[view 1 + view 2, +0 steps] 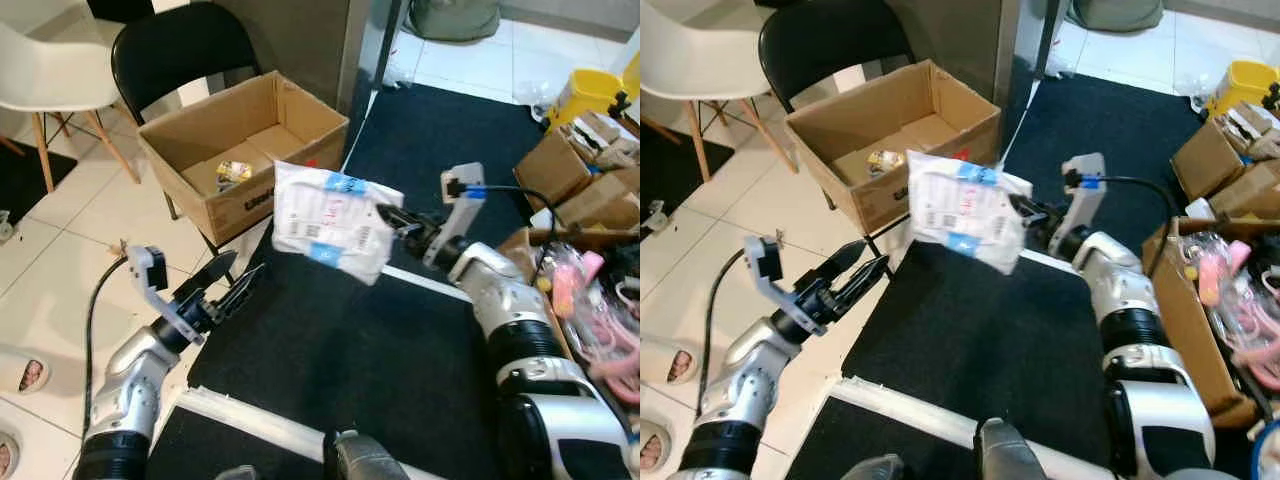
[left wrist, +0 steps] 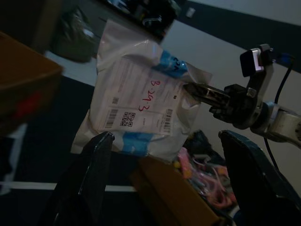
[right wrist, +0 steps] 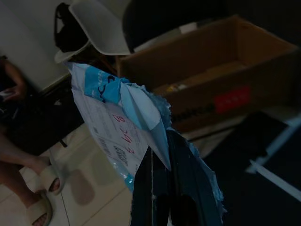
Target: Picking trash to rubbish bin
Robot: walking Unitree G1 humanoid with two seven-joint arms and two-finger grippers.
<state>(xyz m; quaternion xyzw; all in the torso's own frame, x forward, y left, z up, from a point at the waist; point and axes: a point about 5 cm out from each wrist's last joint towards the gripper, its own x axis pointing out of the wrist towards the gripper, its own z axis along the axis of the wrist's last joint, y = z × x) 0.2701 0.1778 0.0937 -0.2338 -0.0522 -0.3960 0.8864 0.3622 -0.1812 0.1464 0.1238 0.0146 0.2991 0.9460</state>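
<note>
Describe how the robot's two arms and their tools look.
Both arms are silver with black ribbed joints. Each tool, the left tool and the right tool, has two long black fingers. A pale wrist bracket carries a black cable; the right one has a blue tag.

White floor tiles meet a black mat edged with a white strip. A black chair and a white chair on wooden legs stand at the far left — a grey pillar behind. Cluttered cardboard boxes and a yellow bucket crowd the right.
</note>
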